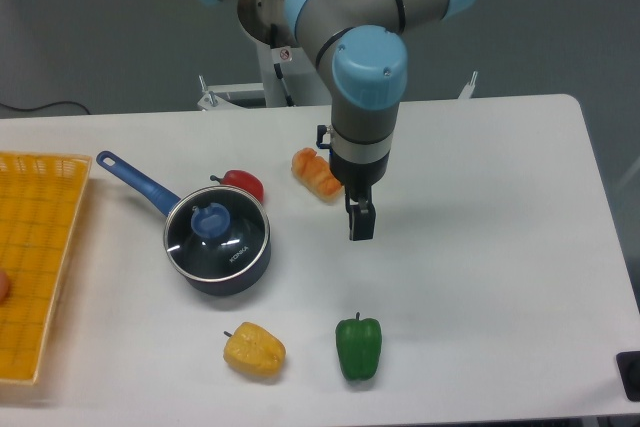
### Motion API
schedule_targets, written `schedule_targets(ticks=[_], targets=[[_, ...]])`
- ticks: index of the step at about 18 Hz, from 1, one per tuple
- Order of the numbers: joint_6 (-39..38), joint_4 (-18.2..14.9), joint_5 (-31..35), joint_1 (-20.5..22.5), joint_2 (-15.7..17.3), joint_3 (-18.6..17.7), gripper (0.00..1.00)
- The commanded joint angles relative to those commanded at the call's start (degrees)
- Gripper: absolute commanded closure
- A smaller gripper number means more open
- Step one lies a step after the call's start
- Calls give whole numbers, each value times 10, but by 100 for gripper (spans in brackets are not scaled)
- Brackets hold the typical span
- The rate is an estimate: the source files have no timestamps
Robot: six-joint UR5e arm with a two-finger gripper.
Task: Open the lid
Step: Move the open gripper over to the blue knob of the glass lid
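Jaws well right of the lid (218, 234), apart from it

A white table (500, 247) carried everything. Taking the dark blue saucepan (222, 252) as the landmark, its long blue handle (135, 180) reached out toward the far left, and a yellow mesh tray (35, 247) lay well to the left of it, at the table's left edge. A red pepper (241, 183) sat just behind the saucepan, close to its rim. An orange, bread-like item (315, 172) lay farther behind and to the right. A yellow pepper (254, 350) rested in front of the saucepan, and a green pepper (358, 346) stood in front and to the right, beside the yellow one.
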Motion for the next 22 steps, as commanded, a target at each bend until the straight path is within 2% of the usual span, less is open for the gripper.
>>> schedule_targets(ticks=[2, 7, 10, 13, 16, 19, 22], targets=[[-46, 9, -3, -12, -1, -8, 0], [-86, 18, 9, -45, -5, -1, 0], [-161, 18, 11, -53, -8, -3, 0], [-271, 18, 10, -74, -8, -3, 0], [-277, 19, 9, -93, -9, 4, 0], [-274, 14, 14, -127, -25, 30, 0], [-261, 12, 41, -156, -34, 34, 0]])
